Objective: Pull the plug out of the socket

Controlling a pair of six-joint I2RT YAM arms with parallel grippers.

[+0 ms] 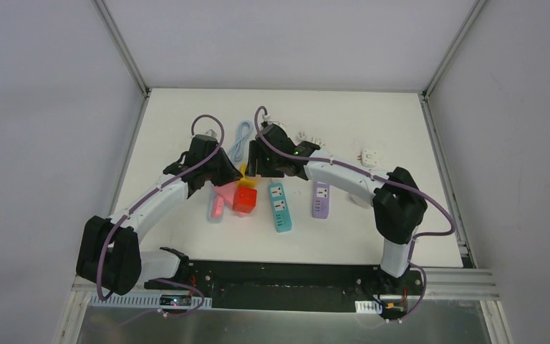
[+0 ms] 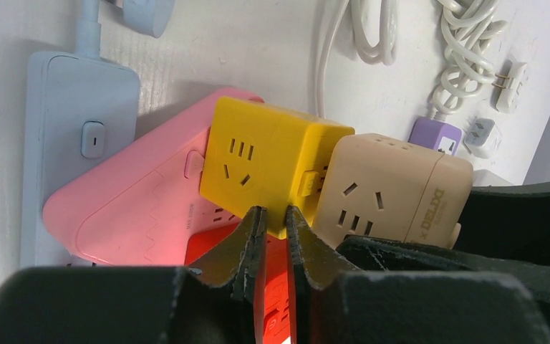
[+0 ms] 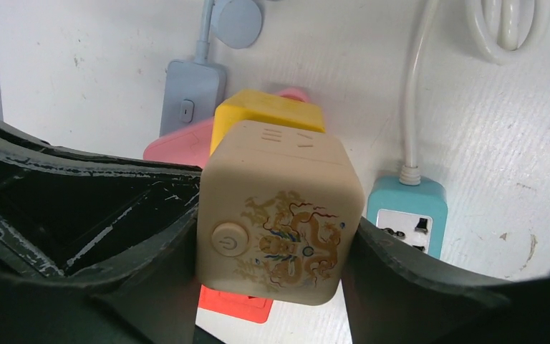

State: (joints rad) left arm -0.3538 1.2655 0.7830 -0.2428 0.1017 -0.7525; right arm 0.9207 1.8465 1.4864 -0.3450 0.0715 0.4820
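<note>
Right wrist view, lower centre: the right gripper (image 3: 272, 240) has its two black jaws clamped on the sides of a beige plastic cube adapter (image 3: 279, 201) printed with a dragon. Just behind and touching it sits a yellow plastic cube socket (image 3: 268, 115), apparently its mate.

Left wrist view, bottom centre: the left gripper (image 2: 271, 215) is pinched nearly shut, its tips holding the yellow cube's near edge.

Likely risk: that light grip slips, so the yellow cube lifts with the beige one. It could also skid across the pink power strip (image 2: 129, 208) it overlaps at centre left.
</note>
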